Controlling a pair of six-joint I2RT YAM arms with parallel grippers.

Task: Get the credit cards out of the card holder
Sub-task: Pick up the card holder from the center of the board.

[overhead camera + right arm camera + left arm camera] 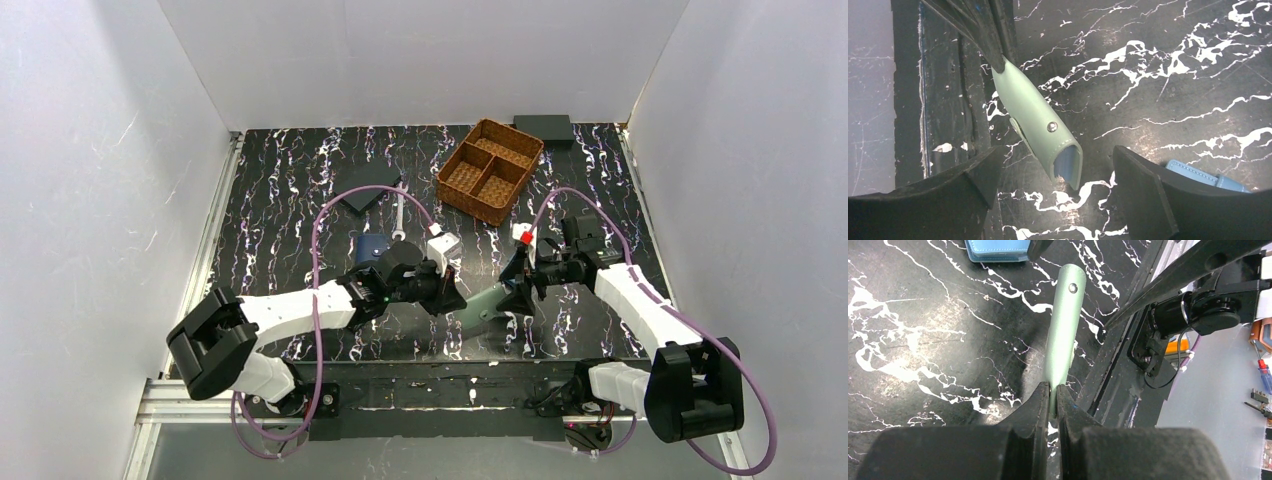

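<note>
The card holder (488, 305) is a pale mint-green wallet with a snap button, held edge-on well above the table near its front edge. My left gripper (455, 300) is shut on one end of it. In the left wrist view the two fingers (1040, 405) pinch the thin green edge of the card holder (1064, 340). My right gripper (1055, 160) stands open with the other end of the card holder (1035, 120) between its fingers, touching neither. That end gapes and shows a bluish inside. The credit cards are hidden.
A brown wicker basket (490, 170) with compartments stands at the back. A light blue wallet (1198, 175) lies beside the right gripper, and a navy wallet (371, 247) behind the left arm. A dark flat pad (368, 190) and a black box (543, 127) lie farther back.
</note>
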